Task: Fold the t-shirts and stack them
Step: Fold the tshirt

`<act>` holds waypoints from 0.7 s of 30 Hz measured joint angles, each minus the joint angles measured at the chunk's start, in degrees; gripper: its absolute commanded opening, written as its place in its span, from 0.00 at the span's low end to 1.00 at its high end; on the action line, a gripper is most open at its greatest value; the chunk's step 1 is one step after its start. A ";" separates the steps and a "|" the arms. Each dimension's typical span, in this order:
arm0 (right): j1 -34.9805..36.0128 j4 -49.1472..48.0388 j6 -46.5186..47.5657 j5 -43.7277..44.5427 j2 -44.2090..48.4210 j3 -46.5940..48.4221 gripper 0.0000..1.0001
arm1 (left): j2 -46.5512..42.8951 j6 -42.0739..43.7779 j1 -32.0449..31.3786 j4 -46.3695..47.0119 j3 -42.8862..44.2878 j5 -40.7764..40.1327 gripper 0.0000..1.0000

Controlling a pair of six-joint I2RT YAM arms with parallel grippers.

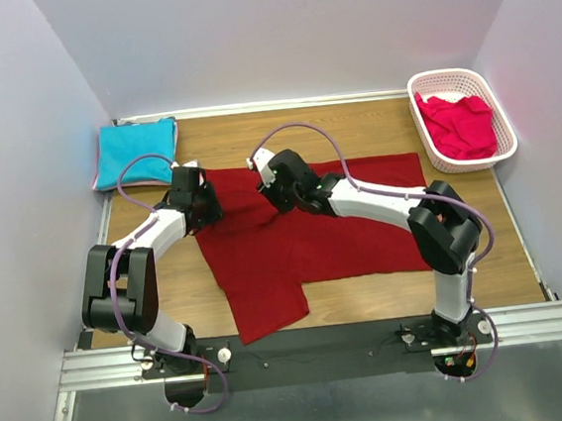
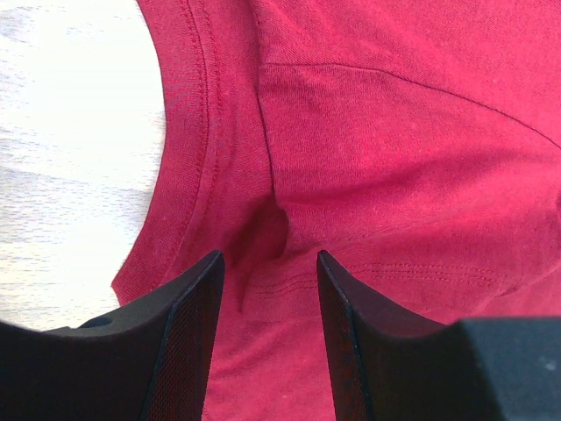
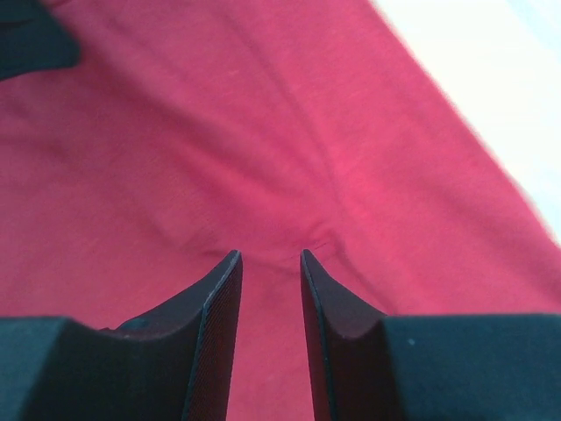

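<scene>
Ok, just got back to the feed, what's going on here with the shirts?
Both arms are on the dark red t-shirt, spread out on the table. The left tool is down at a stitched edge near its left end, the right tool further in. Each has its jaws apart, but only the left has a pucker of cloth between them. The turquoise t-shirt lies folded at the far left corner. The pinkish-red t-shirt sits bunched in the white basket.

Plain pale walls (image 1: 294,30) enclose a wooden tabletop (image 1: 353,129) with a metal rail (image 1: 531,324) along its near edge.
</scene>
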State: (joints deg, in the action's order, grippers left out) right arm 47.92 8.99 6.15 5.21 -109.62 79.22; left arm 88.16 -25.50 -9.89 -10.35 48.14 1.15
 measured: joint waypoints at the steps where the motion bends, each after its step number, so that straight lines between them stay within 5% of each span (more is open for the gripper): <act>1: 0.00 -0.04 -0.50 -1.09 0.39 -0.70 0.37 | 0.00 0.00 0.00 0.00 0.00 0.00 0.55; 9: 0.02 -0.26 -3.78 -9.46 -0.96 -3.89 0.36 | 0.00 0.00 0.00 0.00 0.00 0.00 0.55; 21: 0.00 -0.50 -4.59 -10.51 -8.66 0.02 0.38 | 0.00 0.00 -0.31 0.00 0.00 0.00 0.55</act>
State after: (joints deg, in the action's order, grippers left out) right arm 47.92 8.49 1.56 -5.30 -118.28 79.24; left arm 88.16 -25.50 -10.20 -10.35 48.14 1.15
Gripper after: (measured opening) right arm 0.368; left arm 0.547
